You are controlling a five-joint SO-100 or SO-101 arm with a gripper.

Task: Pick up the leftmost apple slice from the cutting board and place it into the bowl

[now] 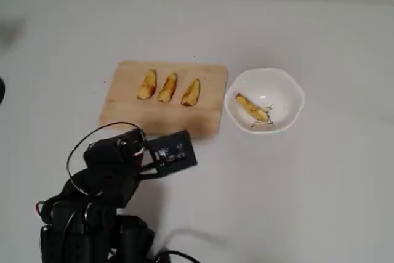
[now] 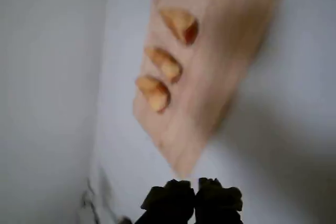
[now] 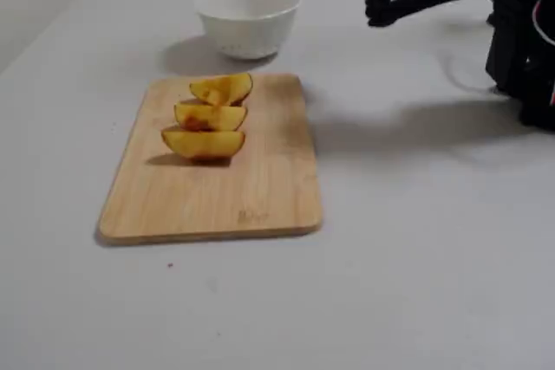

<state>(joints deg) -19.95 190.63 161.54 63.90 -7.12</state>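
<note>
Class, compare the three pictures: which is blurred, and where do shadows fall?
Wrist view: blurred, the apple slices soft-edged. Overhead view: sharper, evenly lit, only faint shadows. Fixed view: soft shadows at the bowl's base and across the table under the arm.

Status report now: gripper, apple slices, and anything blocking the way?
Gripper shut, empty, off the board. Three slices on the board, leftmost untouched. One slice in the bowl. Nothing in the way.
</note>
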